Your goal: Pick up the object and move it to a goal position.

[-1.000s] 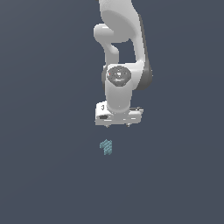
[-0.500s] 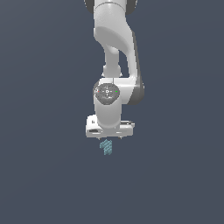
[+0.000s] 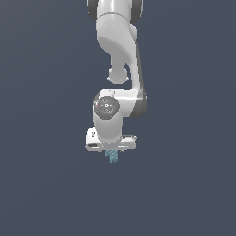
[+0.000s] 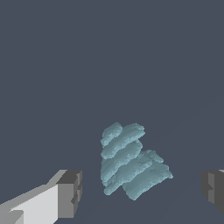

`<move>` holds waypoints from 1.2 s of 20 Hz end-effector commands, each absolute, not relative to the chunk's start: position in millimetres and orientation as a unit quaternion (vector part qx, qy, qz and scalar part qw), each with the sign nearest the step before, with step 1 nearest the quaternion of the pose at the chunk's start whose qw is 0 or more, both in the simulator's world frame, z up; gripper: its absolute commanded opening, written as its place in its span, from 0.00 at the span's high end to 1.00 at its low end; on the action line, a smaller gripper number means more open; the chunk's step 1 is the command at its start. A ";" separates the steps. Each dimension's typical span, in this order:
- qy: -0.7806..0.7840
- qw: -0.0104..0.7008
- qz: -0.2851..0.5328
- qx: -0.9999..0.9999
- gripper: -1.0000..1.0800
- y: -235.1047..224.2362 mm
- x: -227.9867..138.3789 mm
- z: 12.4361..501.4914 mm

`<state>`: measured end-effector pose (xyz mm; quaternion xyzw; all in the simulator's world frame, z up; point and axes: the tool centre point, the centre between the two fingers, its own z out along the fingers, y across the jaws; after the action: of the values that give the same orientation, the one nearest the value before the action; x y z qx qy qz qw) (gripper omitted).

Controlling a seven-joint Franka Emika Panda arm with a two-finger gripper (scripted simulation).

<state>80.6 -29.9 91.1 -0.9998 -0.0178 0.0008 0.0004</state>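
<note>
The object (image 3: 112, 157) is a tiny teal-blue striped piece lying on the dark grey floor. In the exterior view it pokes out just below the white hand of my arm. My gripper (image 3: 111, 154) is directly over it, its fingers hidden behind the hand there. In the wrist view the object (image 4: 129, 164) lies between my two fingertips (image 4: 70, 193), which stand wide apart on either side without touching it. My gripper (image 4: 142, 190) is open.
A plain dark grey floor (image 3: 41, 184) fills both views. No other objects show.
My arm has lowered and come toward the exterior camera until the hand sits right over the object. The object has not moved.
</note>
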 end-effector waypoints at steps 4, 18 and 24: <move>-0.018 0.000 0.001 -1.000 0.04 -30.5 81.2 89.0; -0.018 0.000 0.000 -1.000 0.04 -30.9 81.7 39.5; -0.018 0.000 0.000 -1.000 1.00 -30.9 82.2 40.4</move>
<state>82.1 -30.9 40.3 -0.9998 -0.0179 0.0001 0.0000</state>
